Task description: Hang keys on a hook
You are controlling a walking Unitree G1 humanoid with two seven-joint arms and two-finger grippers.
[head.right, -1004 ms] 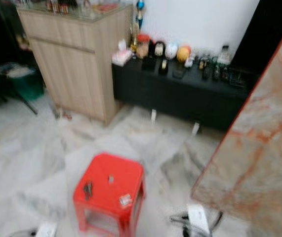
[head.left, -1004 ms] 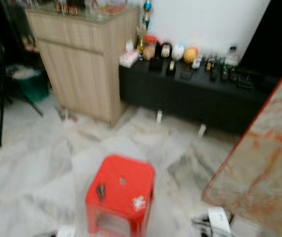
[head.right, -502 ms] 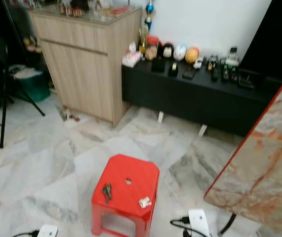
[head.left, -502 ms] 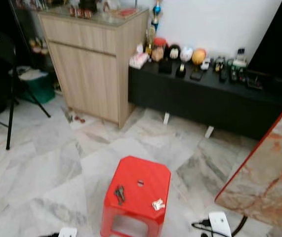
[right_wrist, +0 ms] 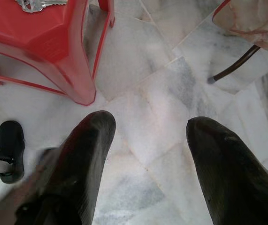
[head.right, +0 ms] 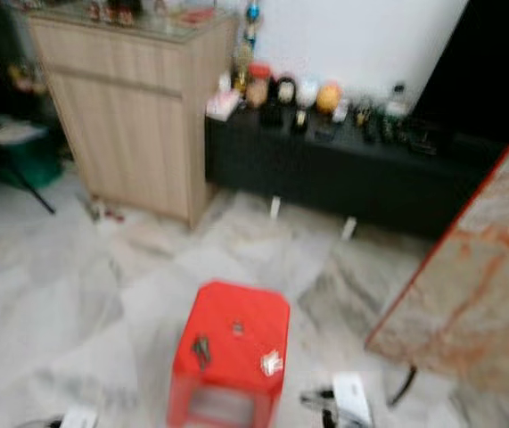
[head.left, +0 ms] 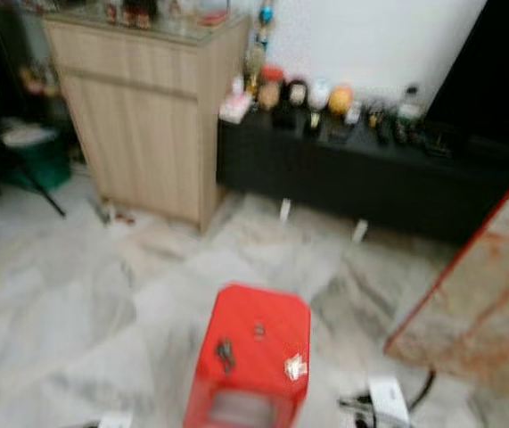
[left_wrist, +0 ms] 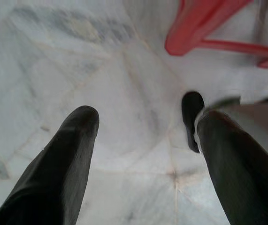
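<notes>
A small dark bunch of metal keys lies near the left edge of the square red plastic stool, and a pale silver bunch lies near its right edge. The stool's top is smooth, with rounded corners, and it stands on glossy grey-veined marble floor tiles. The left gripper and the right gripper both hang above the floor with jaws wide and nothing between them.

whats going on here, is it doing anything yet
Not handling anything yet. The robot stands before a red stool on the marble floor, looking down at it. Two sets of keys lie on the stool's top: a dark bunch and a silver bunch. Both arms hang low by the stool's legs; the left gripper and right gripper are open and empty above the floor tiles.
</notes>
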